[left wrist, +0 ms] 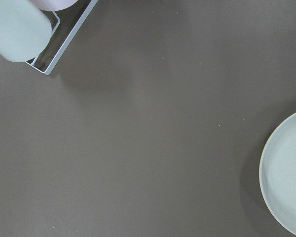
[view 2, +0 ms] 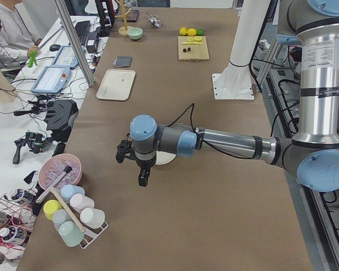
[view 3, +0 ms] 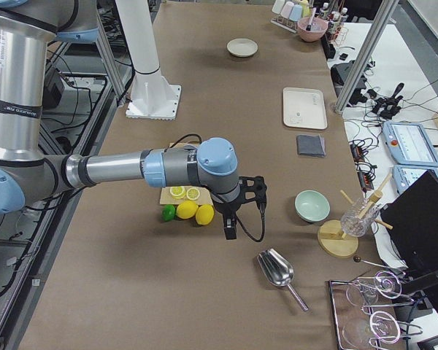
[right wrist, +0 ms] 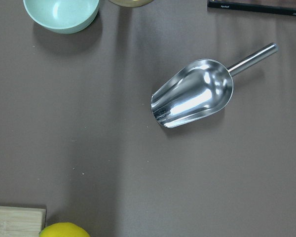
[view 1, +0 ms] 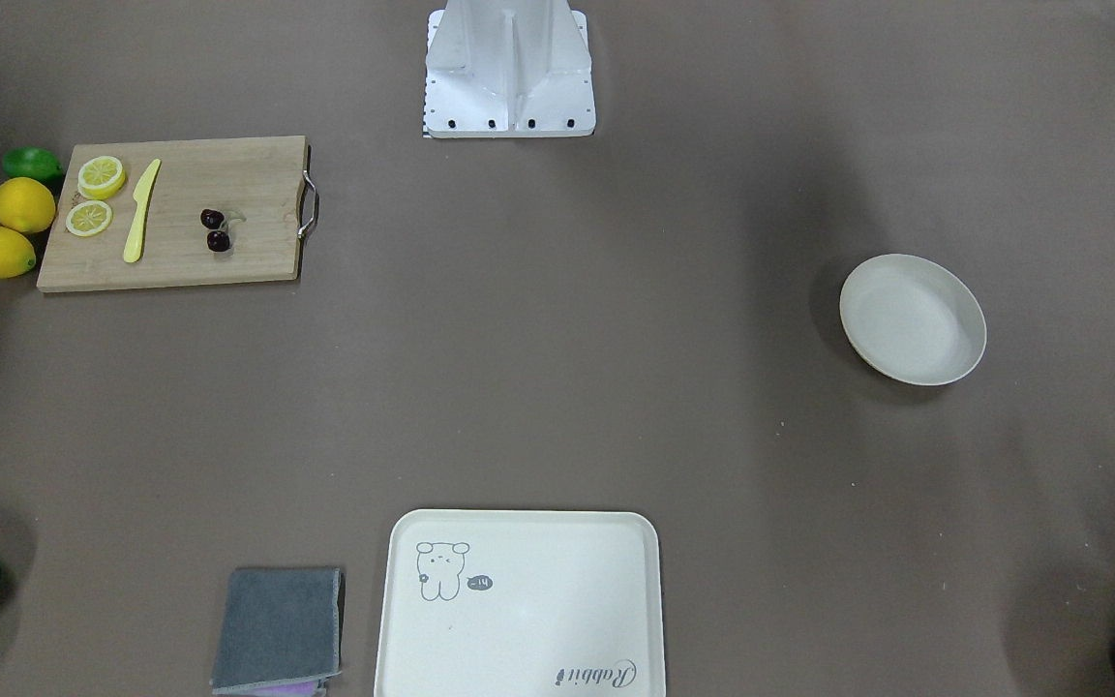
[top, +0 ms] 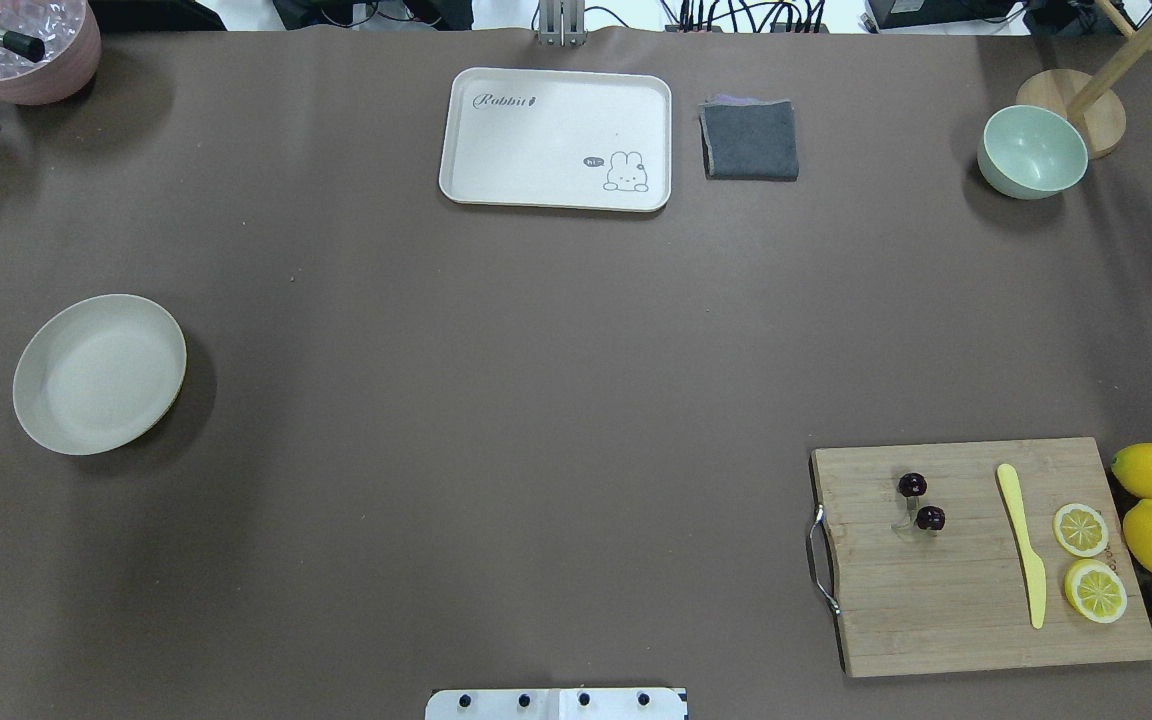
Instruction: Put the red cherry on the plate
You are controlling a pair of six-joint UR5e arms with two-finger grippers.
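**A:** The red cherry sits on the cutting board in the front-facing view's upper left, and the plate lies far off at middle right, with bare table between them.

**B:** A long carry, then. Those two tiny round fruits on thin stems look likely to roll off the fingers. Pinch only a stem and the pair probably swings and drops short.

**A:** And the claws?

**B:** The right gripper hangs beside the lemons, past the board's end. The left gripper hovers near the plate. Only the side views catch them, so whether either is apart or together cannot be told.

**A:** Anything in the way?

**B:** The yellow knife lies just beside the cherry, with the lemon slices beyond it. A careless descent could nudge the knife. The tray, grey cloth, green bowl and metal scoop all lie off the direct line.
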